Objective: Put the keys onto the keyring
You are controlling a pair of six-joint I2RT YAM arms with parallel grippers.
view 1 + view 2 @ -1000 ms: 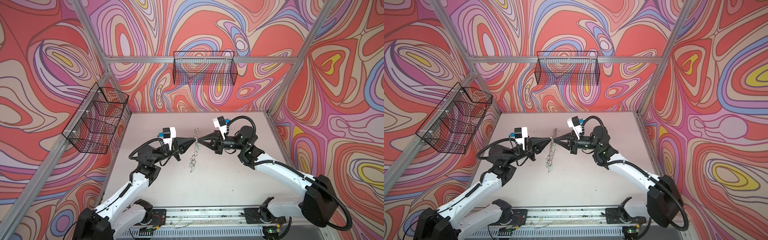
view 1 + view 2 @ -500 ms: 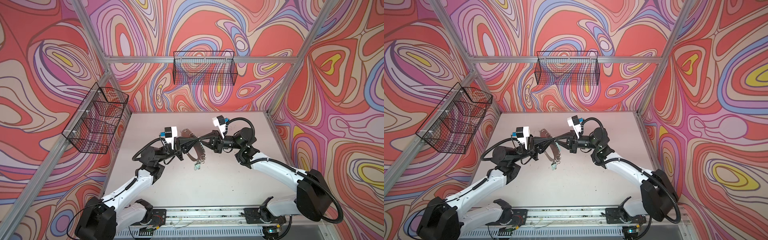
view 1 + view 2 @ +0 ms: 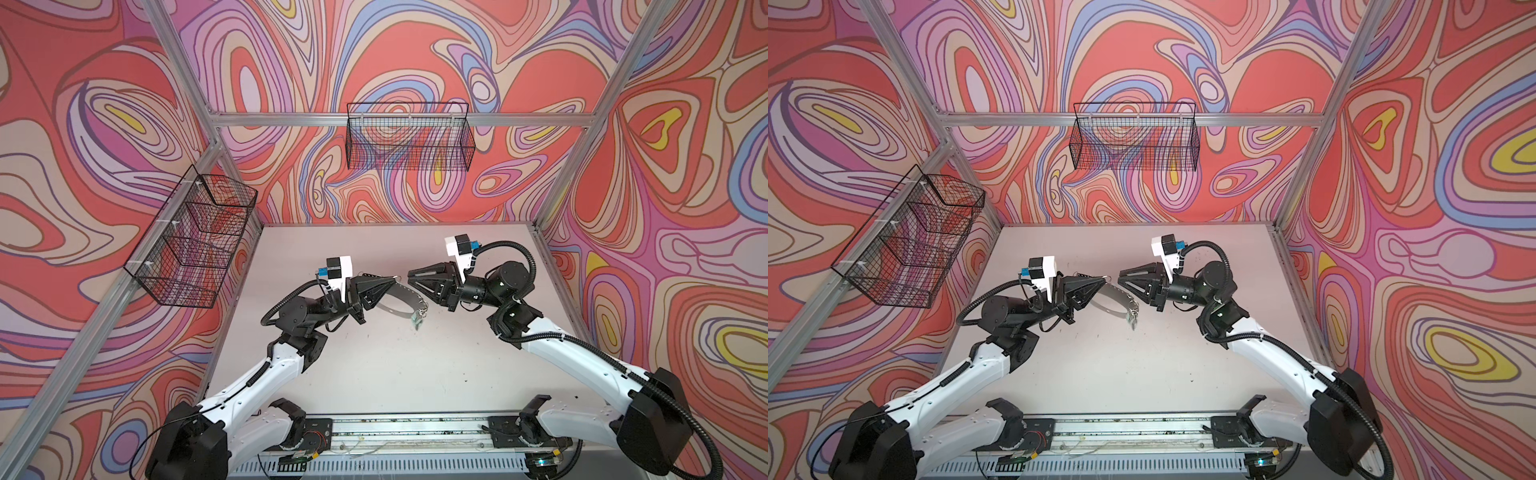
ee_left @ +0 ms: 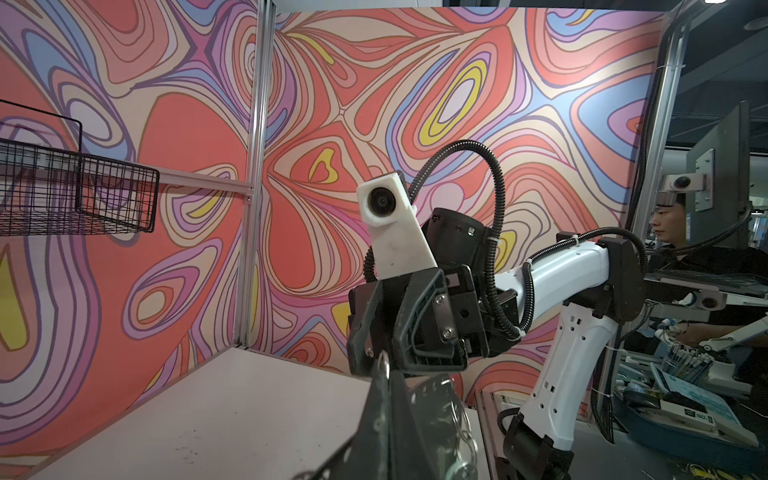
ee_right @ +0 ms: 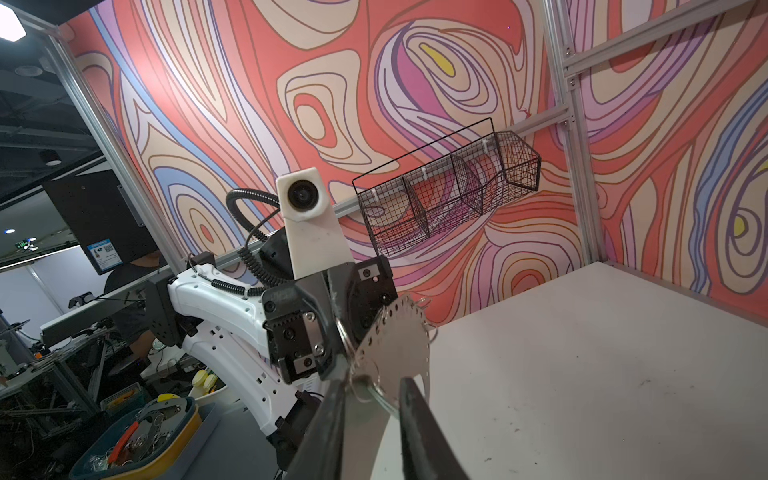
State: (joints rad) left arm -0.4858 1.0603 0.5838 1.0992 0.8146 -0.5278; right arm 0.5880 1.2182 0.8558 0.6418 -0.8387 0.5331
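Left gripper [image 3: 392, 281] clamped on one end of the keyring [image 3: 409, 293], held clear above the surface [image 3: 374, 365]; keys [image 3: 417, 319] hang from its opposite rim; right gripper [image 3: 410, 277] jaws narrowly parted, just beside that end

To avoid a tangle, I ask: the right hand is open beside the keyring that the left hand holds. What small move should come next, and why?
Probably move the right hand back in to the keyring beside the left fingertips and close on it. Its jaws stand apart and hold nothing, the keys hang from the end nearest it, and the left hand grips the other end alone.
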